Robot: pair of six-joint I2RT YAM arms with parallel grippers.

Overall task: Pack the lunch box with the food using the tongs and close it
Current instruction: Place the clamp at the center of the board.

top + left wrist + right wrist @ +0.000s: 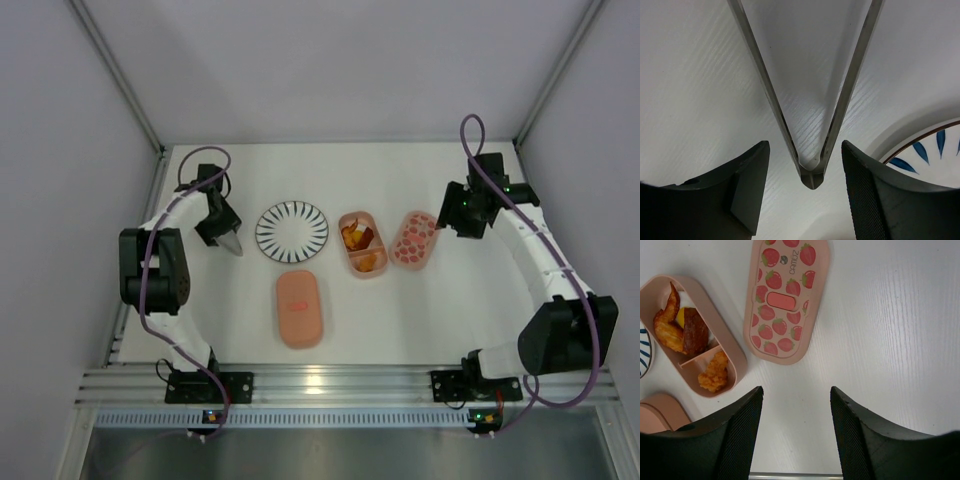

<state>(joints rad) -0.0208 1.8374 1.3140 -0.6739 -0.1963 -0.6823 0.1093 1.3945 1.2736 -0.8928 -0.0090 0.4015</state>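
Note:
The silvery tongs (812, 177) lie on the white table, their V joint between the fingers of my left gripper (805, 145). That gripper is open, with a gap on each side of the tongs. From above, my left gripper (225, 235) sits left of the striped plate, a tongs end (233, 246) poking out below it. The lunch box tray (735, 360) holds the food (682, 330), orange and brown pieces in both compartments. Beside it lies the strawberry lid (785, 300). My right gripper (796, 390) hovers open and empty over bare table near that lid.
A round white plate (291, 231) with dark radial stripes stands between the tongs and the tray (361, 243). A plain pink closed box part (300, 308) lies nearer the front. Grey walls enclose the table on three sides.

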